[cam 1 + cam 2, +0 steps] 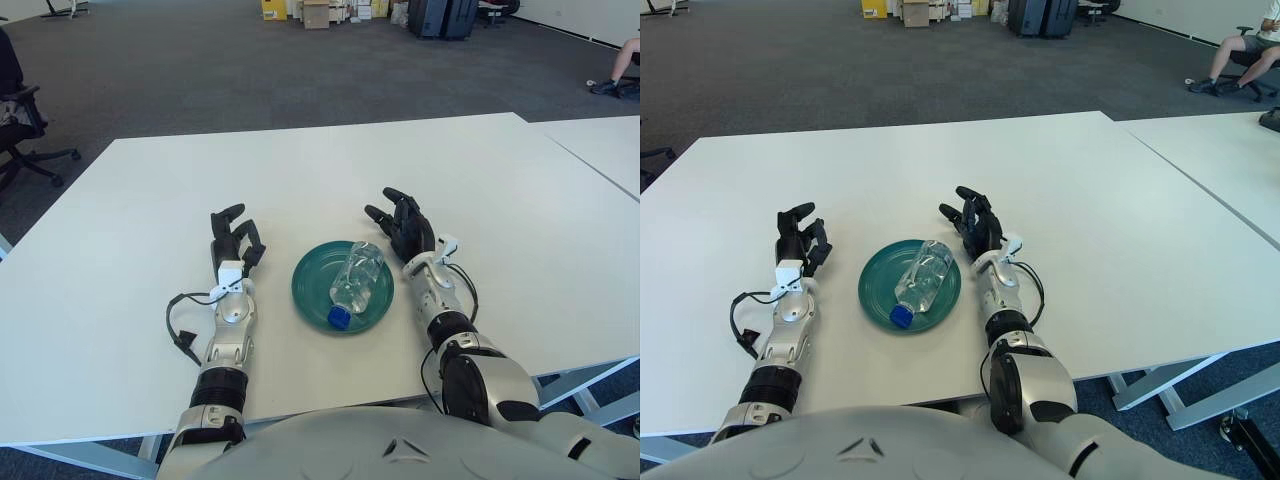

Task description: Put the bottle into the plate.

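Left eye: clear bottle (357,277) lying on its side in the green plate (309,293), blue cap (339,318) toward the robot, all on the white table (500,190). Right hand (407,229) just right of the plate, fingers loosely spread, holding nothing. Left hand (235,240) left of the plate, apart from it, fingers loosely curled, empty.

Right eye: same layout. Seated person (1245,50) far back right, boxes (905,10) along the far wall.
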Tool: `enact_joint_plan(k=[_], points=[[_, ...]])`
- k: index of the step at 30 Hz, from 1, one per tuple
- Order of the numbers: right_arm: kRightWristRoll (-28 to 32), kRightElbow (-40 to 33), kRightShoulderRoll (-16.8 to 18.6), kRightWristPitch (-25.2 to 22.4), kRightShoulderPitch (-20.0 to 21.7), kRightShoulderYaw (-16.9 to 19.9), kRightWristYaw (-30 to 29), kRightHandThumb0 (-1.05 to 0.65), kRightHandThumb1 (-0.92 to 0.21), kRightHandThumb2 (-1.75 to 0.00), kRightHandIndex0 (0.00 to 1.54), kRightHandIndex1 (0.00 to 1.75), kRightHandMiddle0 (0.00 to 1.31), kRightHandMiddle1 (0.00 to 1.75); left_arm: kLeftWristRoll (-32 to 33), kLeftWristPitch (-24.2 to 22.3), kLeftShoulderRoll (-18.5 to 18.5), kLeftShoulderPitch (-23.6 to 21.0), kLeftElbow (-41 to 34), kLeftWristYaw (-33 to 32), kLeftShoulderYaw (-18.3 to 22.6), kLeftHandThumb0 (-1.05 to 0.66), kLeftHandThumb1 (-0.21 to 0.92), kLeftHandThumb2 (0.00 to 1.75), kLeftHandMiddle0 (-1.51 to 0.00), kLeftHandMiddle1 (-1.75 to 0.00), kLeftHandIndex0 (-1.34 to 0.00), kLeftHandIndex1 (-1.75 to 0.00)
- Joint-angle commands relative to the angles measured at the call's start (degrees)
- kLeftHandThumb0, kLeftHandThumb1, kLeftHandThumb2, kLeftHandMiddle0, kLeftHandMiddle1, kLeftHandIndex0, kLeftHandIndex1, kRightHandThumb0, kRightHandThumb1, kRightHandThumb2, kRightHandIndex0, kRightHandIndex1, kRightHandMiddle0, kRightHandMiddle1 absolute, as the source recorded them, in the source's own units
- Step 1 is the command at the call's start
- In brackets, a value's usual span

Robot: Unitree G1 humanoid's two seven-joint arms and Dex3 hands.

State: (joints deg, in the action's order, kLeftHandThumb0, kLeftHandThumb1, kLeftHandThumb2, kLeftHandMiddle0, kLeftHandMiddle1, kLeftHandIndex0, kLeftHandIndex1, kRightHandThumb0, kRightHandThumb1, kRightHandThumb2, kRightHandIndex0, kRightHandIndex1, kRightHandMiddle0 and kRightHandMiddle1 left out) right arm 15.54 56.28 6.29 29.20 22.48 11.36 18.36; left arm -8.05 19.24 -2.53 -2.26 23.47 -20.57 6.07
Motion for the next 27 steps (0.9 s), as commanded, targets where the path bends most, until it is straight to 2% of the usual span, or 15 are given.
enact_joint_plan(k=[1, 4, 9, 12, 16, 21, 27], points=[[-2.1, -0.6, -0.6, 1.4, -3.5, -0.8, -0.5, -0.57, -0.85, -0.63, 0.38, 0.69, 0.15, 1.11, -0.2, -0.5, 0.7, -0.2, -0.9, 0.2, 0.0, -0.59, 0.92, 0.8, -0.45, -0.56, -0.14, -1.1], [-3.7, -0.3, -0.8, 3.4, -4.1, -1.3, -1.8, -0.57, -0.86, -0.63, 0.38, 0.69, 0.16, 1.13, 0.0, -0.5, 0.9, -0.3, -0.8, 0.4, 0.1, -0.59, 0.92, 0.8, -0.45, -0.56, -0.14, -1.11], [-7.6, 5.7, -2.2, 12.3, -2.9, -1.9, -4.5, -0.57, -0.85, -0.67, 0.38, 0.7, 0.19, 1.16, 0.1, -0.2, 1.1, -0.4, -0.6, 0.7, 0.1, -0.6, 0.92, 0.8, -0.46, -0.56, -0.14, -1.11], [-9.1, 7.1, -2.3, 14.8, -2.5, -2.1, -6.2, -0.58, -0.86, -0.67, 0.38, 0.71, 0.2, 1.18, 0.1, -0.1, 1.2, -0.4, -0.6, 0.8, 0.1, -0.6, 0.92, 0.8, -0.46, -0.57, -0.14, -1.11], [-16.9, 9.0, -4.6, 21.0, -2.7, -4.9, -15.1, -0.58, -0.9, -0.65, 0.35, 0.7, 0.2, 1.17, 0.0, 0.0, 1.3, -0.3, -0.6, 0.9, 0.1, -0.6, 0.92, 0.8, -0.46, -0.57, -0.14, -1.11], [-23.1, 9.8, -6.9, 23.8, -2.7, -7.1, -22.9, -0.57, -0.92, -0.64, 0.32, 0.7, 0.17, 1.15, 0.0, 0.0, 1.5, -0.3, -0.6, 1.0, 0.1, -0.59, 0.92, 0.8, -0.46, -0.57, -0.13, -1.11], [-29.9, 10.3, -8.9, 24.6, -2.6, -10.8, -32.1, -0.58, -0.92, -0.67, 0.28, 0.69, 0.12, 1.11, 0.2, 0.0, 1.7, -0.3, -0.4, 1.1, 0.2, -0.59, 0.92, 0.81, -0.45, -0.57, -0.13, -1.11]])
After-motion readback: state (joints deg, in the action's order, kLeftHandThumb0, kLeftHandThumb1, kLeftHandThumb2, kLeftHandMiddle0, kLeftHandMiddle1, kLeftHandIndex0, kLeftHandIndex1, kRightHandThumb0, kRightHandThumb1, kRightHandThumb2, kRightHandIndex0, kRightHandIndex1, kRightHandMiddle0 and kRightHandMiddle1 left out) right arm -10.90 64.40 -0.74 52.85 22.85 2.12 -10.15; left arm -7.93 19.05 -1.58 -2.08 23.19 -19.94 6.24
